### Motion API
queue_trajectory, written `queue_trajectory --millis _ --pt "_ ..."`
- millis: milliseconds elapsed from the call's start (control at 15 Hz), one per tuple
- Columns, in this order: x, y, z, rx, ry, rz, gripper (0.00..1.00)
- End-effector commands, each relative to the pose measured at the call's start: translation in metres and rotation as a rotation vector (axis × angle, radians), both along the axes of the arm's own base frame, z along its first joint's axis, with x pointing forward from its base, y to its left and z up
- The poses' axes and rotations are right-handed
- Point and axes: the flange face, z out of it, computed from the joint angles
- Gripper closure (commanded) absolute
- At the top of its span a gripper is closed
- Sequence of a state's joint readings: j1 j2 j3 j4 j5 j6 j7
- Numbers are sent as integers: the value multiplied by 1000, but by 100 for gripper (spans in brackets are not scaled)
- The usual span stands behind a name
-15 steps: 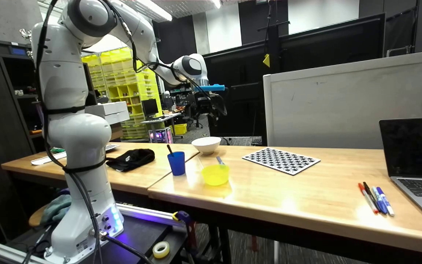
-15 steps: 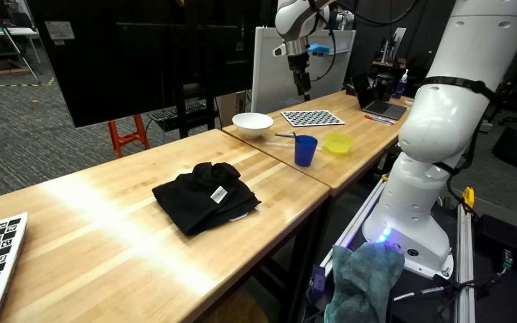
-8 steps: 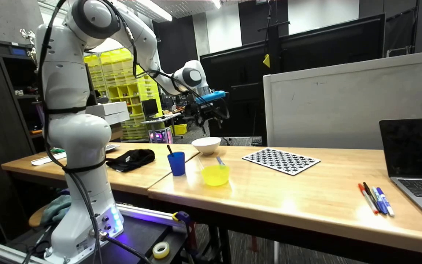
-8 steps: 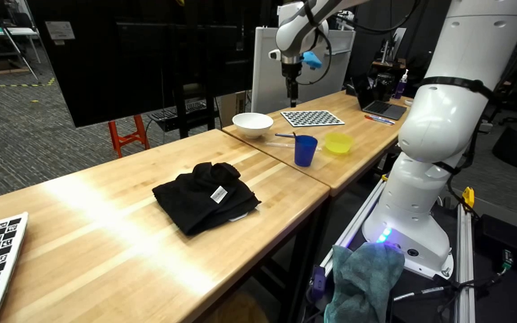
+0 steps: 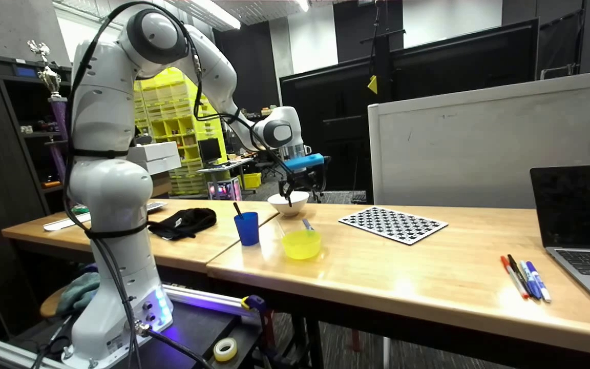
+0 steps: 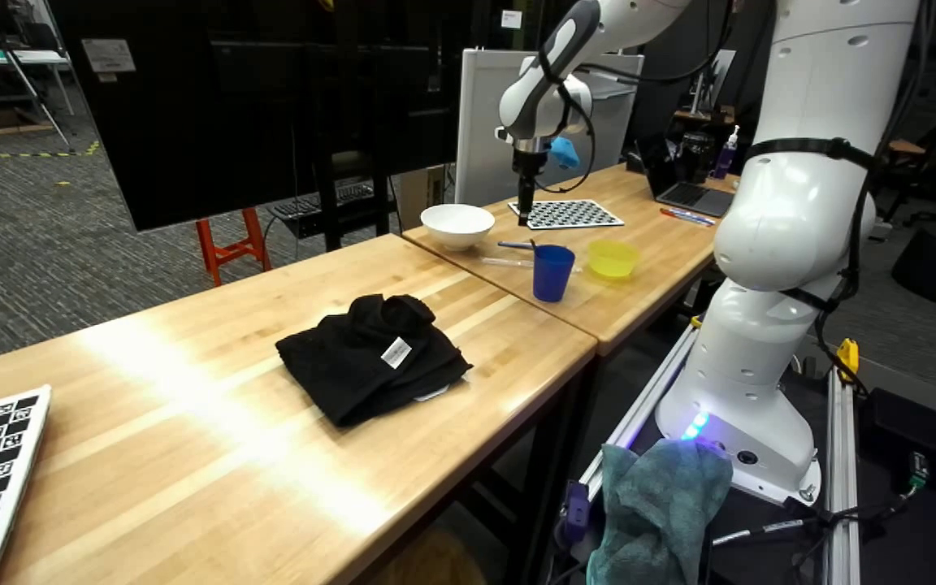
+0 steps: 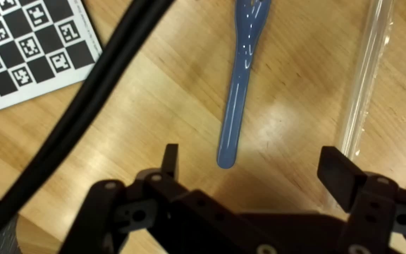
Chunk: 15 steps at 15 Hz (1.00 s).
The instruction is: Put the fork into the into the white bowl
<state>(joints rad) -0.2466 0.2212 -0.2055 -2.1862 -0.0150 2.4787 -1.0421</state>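
The fork (image 7: pixel 236 91) is blue-grey and lies flat on the table; in the wrist view its handle end points toward my jaws, and its head is cut off by the top edge. It also shows in both exterior views (image 5: pixel 307 224) (image 6: pixel 514 244). My gripper (image 7: pixel 250 157) is open and empty, above the table close to the fork's handle end, with the handle end between the fingers' lines but apart from them. The gripper also shows in both exterior views (image 5: pixel 305 200) (image 6: pixel 524 219). The white bowl (image 5: pixel 300 201) stands upright beside the fork (image 6: pixel 457 227); it is out of the wrist view.
A translucent yellow bowl (image 5: pixel 301 246) and a blue cup (image 6: pixel 553 276) holding a dark-handled utensil stand near the fork. A clear thin strip (image 7: pixel 365 81) lies beside it. A checkered board (image 5: pixel 393 224), several pens (image 5: pixel 528 279), a laptop (image 5: pixel 589 256) and black cloth (image 6: pixel 374 361) lie around.
The arm has lowered; the gripper has come down from high above the table to just above the fork area, beside the white bowl. The objects on the table have not moved.
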Motion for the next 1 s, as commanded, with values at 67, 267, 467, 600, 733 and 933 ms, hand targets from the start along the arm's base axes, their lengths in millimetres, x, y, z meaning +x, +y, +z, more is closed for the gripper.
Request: queue_trajectory --millis 67,267,467,600,733,933 --pt "1 -24 -6 44 25 -9 0" --pt "7 -29 -16 59 41 10 0" --pt "16 -23 -34 107 70 27 0" --pt "21 -16 -49 138 93 35 0" --pt "24 -12 -64 165 113 39 0" --pt "26 -11 -82 179 134 42 0"
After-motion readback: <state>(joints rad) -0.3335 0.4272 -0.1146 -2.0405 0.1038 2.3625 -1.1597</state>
